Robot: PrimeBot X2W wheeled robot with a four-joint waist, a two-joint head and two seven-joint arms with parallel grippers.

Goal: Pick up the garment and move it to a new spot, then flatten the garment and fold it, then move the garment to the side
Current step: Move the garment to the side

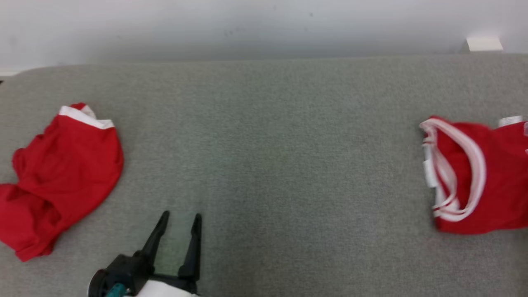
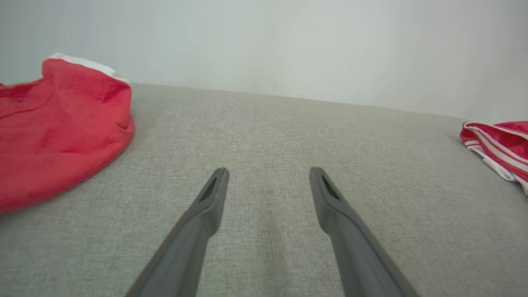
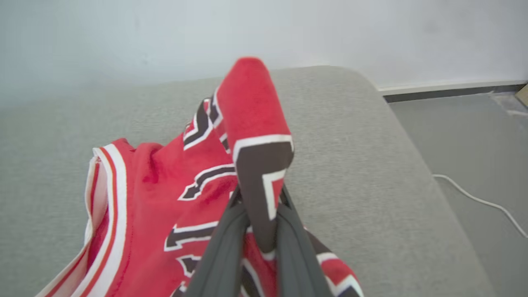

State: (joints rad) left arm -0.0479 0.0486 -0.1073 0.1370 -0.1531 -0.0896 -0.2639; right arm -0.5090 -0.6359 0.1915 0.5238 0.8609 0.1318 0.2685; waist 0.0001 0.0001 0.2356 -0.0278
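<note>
The right gripper pinches a red jersey fold at centre frame; the left gripper, fingers spread, hangs above the tabletop.

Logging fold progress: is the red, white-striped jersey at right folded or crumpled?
Crumpled: the red white-striped jersey lies bunched, a ridge pinched upright in the shut right gripper.

Jersey lettering — nothing legible

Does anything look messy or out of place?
Nothing spilled or damaged, but both clothes lie crumpled: a red garment at the far left, and a jersey at the right, one fold pinched in the right end effector.
</note>
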